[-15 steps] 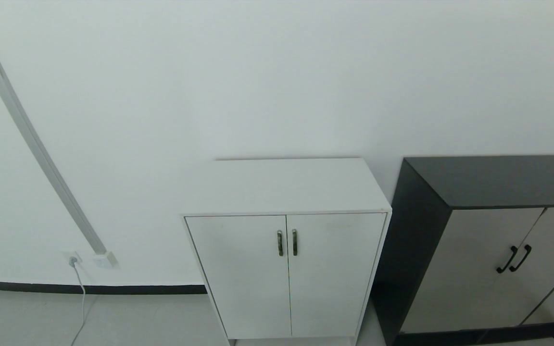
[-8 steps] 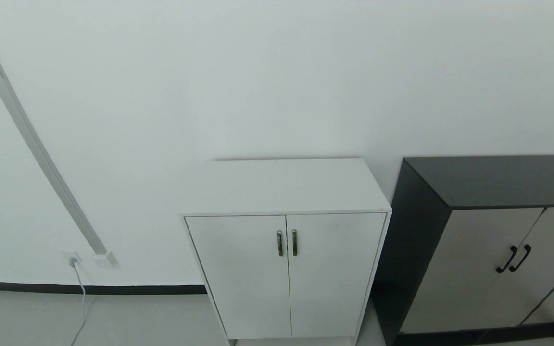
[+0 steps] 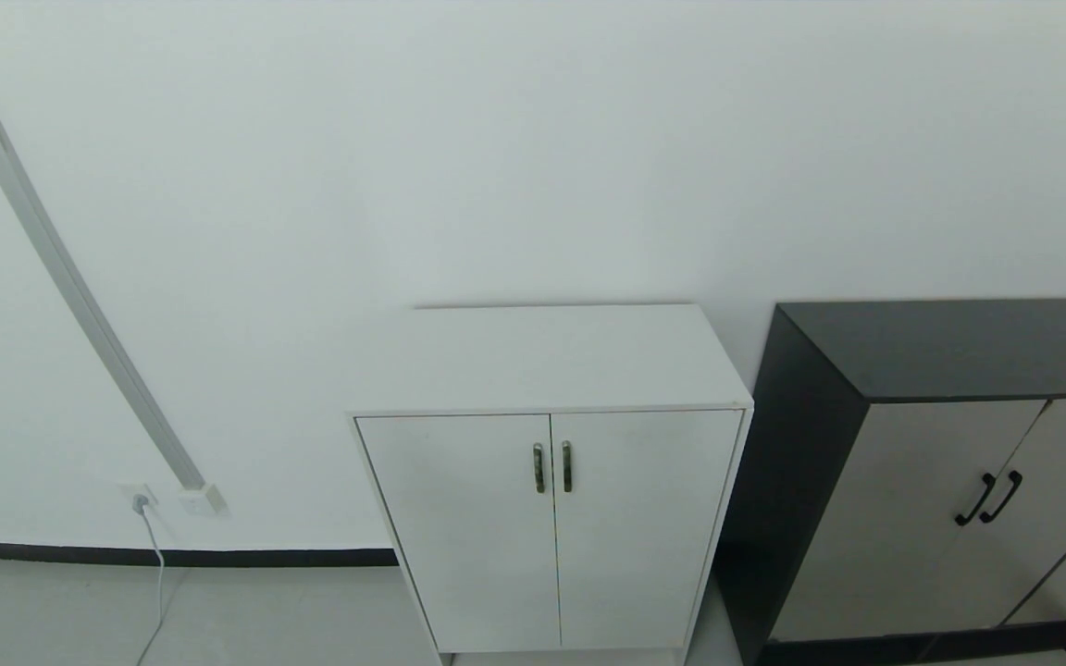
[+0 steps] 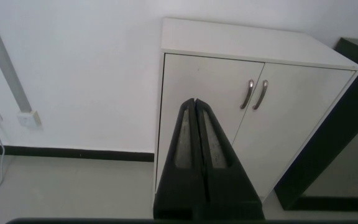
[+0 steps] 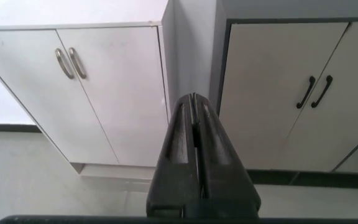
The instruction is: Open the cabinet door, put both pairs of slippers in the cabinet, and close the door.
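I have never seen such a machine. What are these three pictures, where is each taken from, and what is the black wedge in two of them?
It is a two-armed robot on wheels. One picture comes from a camera on its head, facing a closed white cabinet beside a dark cabinet, both against a wall. The other two come from cameras on its wrists. The black wedge is each arm's own tool: the left gripper and the right gripper. Both have their jaws pressed together and hold nothing.
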Available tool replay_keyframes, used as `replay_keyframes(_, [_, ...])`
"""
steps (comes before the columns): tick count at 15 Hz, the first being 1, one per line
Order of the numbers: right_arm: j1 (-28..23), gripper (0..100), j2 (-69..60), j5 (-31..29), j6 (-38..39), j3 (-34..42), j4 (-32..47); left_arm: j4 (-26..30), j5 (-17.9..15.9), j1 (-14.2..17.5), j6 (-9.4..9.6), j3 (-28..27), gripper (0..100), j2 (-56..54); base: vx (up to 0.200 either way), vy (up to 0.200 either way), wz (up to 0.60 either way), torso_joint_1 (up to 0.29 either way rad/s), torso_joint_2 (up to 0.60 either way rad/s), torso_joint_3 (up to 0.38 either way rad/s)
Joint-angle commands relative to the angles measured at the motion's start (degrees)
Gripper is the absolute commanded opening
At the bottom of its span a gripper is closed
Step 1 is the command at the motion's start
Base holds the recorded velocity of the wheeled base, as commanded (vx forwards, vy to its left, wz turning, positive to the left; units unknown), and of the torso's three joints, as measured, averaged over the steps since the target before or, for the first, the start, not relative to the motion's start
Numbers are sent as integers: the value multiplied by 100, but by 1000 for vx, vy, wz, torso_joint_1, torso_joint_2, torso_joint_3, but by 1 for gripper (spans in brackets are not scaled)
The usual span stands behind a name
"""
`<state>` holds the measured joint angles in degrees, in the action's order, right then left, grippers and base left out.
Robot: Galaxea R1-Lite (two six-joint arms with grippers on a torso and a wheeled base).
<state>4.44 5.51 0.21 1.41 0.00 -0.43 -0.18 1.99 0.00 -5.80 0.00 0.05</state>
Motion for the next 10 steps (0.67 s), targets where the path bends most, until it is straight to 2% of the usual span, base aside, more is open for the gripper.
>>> replay_keyframes(1, [5, 0, -6, 14, 8, 0, -1, 1, 3, 0, 0, 0, 0, 4, 0, 0, 0, 0, 0, 0])
replay_keyframes(6, [40, 0, 11, 155, -45, 0, -1, 1, 3, 0, -9, -9, 0, 4, 0, 0, 0, 0, 0, 0])
replay_keyframes(8, [-356, 0, -6, 155, -80, 0, 25, 1, 3, 0, 0, 0, 0, 4, 0, 0, 0, 0, 0, 0])
replay_keyframes(10, [-505, 0, -6, 155, -71, 0, 25, 1, 3, 0, 0, 0, 0, 4, 0, 0, 0, 0, 0, 0])
